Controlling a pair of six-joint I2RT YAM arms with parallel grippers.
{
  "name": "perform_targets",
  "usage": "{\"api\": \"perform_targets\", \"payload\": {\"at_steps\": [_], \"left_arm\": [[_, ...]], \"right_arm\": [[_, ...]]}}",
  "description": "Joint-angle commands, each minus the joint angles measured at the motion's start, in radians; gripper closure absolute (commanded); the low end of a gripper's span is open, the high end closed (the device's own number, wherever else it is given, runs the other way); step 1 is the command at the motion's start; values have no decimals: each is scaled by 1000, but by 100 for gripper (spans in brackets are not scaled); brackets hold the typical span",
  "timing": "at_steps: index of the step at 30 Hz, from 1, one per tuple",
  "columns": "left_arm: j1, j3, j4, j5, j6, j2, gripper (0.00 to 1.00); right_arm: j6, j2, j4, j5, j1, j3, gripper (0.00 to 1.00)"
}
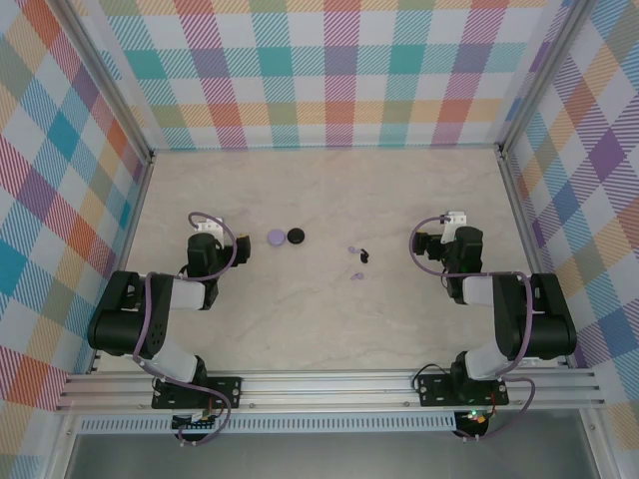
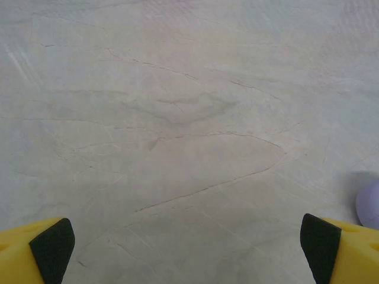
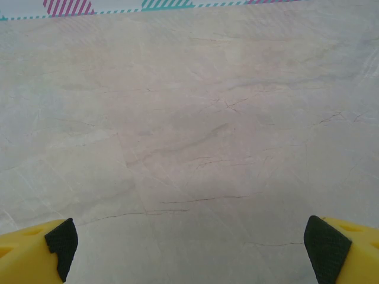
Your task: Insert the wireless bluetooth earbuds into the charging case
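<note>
Lavender puck (image 2: 368,204) beside gaping, empty left claw (image 2: 186,248); right claw (image 3: 189,251) likewise; earbuds (image 1: 357,261) visible from overhead.

Tiny earbuds (image 1: 362,255), perhaps three, right of two round pucks (image 1: 297,236)

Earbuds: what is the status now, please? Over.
Left gripper open, empty. Right gripper open, empty. Earbuds loose on table, nearer right arm. Lavender puck, black puck to their left, not blocking.

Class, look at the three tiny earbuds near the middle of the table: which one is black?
The black earbud, rightmost of the cluster. The farther lavender earbud, just left of it, and the nearer lavender earbud are both pale.
</note>
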Motion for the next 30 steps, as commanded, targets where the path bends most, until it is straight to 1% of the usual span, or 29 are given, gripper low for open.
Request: {"api": "perform_targets", "payload": {"at_steps": [1,18,20,21,23,24,27,30], "left_arm": [[16,21,15,-8,-8,6,0],[16,21,11,-4,-8,-1,0],[16,43,-46,9,-2,-26,0],[15,47,-66,7,-4,-40,0],[16,33,-61,-27,-17,-66,0],[16,24,-66,-53,-28,-88,0],[16,26,-139,-132,-70,-151,0],[16,41,-236,-150,-107,-210,0]], "right_arm": [[0,7,34,-17,-5,14,0],[1,4,39,-12,-5,12,0],[18,-40,-64,24,-5,45,0],[34,-59,-101,62,-5,60,0],[53,-74,-110,110,-4,57,0],[54,-82,-110,113,-5,57,0],[83,-116,-296,122,-5,117,0],[115,-128,-452,113,-5,181,0]]}}
